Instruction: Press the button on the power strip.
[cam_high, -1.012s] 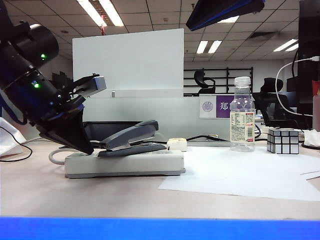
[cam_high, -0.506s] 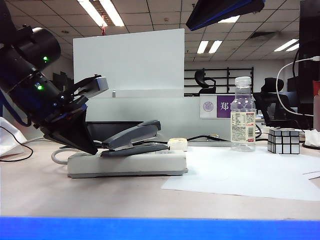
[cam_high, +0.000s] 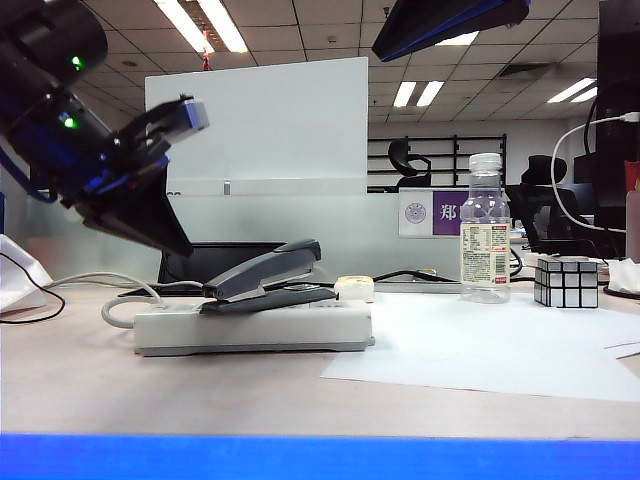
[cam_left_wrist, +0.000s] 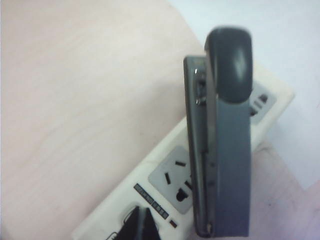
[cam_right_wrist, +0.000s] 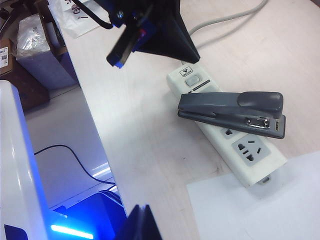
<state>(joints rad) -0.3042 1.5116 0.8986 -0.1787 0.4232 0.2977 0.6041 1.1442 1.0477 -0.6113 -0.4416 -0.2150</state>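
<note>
The white power strip (cam_high: 250, 328) lies on the table at the left with a grey stapler (cam_high: 265, 275) resting on top of it. In the right wrist view the pale button (cam_right_wrist: 191, 79) shows on the power strip (cam_right_wrist: 250, 162) at its cable end. My left gripper (cam_high: 185, 250) is shut and hangs a little above that end, its black tip (cam_right_wrist: 194, 59) just clear of the button. The left wrist view shows the left gripper (cam_left_wrist: 142, 210) over the strip (cam_left_wrist: 120, 205), beside the stapler (cam_left_wrist: 227, 150). My right gripper (cam_right_wrist: 142, 222) is shut and empty, high over the table's front edge.
A grey cable (cam_high: 115, 310) loops from the strip's left end. A small cream block (cam_high: 354, 289) sits behind the strip. A water bottle (cam_high: 485, 230) and a silver cube (cam_high: 566, 281) stand at the right, behind a white paper sheet (cam_high: 490, 350).
The left gripper has risen from the strip's cable end, where it rested a second ago, and now hangs above it. The strip slid slightly right early on.
</note>
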